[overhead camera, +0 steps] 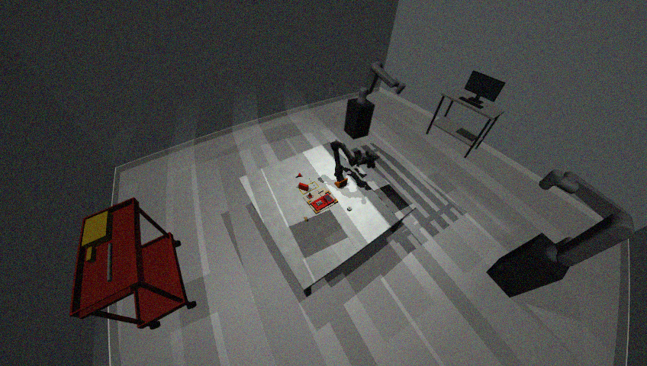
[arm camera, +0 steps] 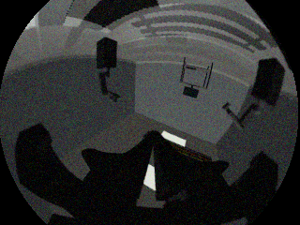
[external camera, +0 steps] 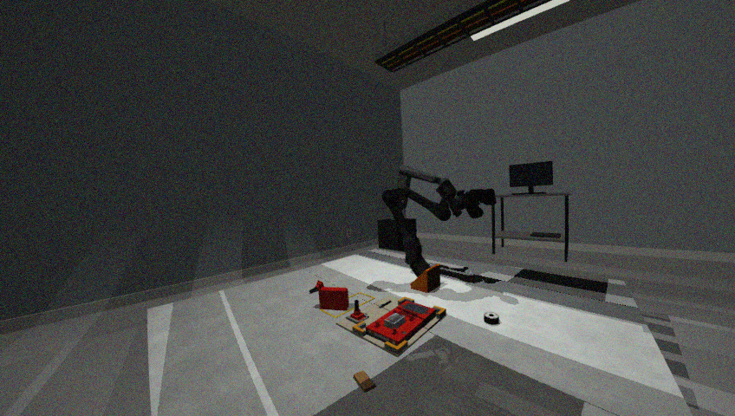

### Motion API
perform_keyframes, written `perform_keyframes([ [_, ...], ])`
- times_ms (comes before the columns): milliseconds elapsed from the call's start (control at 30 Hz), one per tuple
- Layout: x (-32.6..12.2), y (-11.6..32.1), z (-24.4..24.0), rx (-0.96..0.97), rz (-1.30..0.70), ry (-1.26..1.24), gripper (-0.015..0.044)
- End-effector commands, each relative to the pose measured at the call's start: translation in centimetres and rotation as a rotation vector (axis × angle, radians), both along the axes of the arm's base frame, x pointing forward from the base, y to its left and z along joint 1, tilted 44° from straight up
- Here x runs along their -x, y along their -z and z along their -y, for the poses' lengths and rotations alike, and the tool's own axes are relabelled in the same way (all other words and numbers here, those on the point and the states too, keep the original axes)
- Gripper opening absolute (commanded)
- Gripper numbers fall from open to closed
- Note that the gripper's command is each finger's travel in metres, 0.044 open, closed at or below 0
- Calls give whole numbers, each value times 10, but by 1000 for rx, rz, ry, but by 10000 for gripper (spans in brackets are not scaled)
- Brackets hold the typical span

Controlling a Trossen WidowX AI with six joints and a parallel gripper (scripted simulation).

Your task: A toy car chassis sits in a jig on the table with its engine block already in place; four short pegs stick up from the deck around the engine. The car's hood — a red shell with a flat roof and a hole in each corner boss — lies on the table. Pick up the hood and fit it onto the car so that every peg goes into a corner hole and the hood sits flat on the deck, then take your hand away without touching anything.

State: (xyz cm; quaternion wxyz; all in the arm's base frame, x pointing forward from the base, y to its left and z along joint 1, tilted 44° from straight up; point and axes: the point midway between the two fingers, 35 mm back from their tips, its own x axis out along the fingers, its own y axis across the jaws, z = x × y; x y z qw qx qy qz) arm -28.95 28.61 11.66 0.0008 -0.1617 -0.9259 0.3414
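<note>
My gripper [overhead camera: 373, 158] [external camera: 485, 197] [arm camera: 154, 133] is clenched on nothing, its tips together, held up and well apart from the work; the wrist view shows only the room beyond it, so I'd steer the approach by the other two views. Below it the arm stands at its orange base [overhead camera: 341, 182] [external camera: 434, 278] on the desk [overhead camera: 272, 194] [external camera: 278, 340]; the jig [overhead camera: 316, 211] [external camera: 396, 347] lies farther out, with the chassis [overhead camera: 329, 198] [external camera: 410, 322] in it, the engine [overhead camera: 319, 203] [external camera: 394, 319] in place and the deck uncovered.

The hood [overhead camera: 303, 186] [external camera: 334, 298] is on the desk beyond the jig, near the yellow outline; it looks stood up on an edge rather than flat, though I can't confirm which way its roof faces. The small red-footed post [overhead camera: 310, 195] [external camera: 356, 312] stands between it and the chassis, so the carry should go over that, not through it.

The step in hand, I judge, is reaching for the hood; I'd open before descending, straddle two opposite walls squarely, close gently and check for tilt on lifting; if it does stand on edge, it must be turned roof-up before I line its corner holes over the pegs and lower it level.
</note>
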Motion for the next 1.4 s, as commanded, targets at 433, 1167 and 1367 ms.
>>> perform_keyframes([
  [433,-82,23,-105,233,73,429,0],
  [1167,-302,64,-178,688,100,1185,0],
  [1367,-364,68,-173,792,91,1375,0],
])
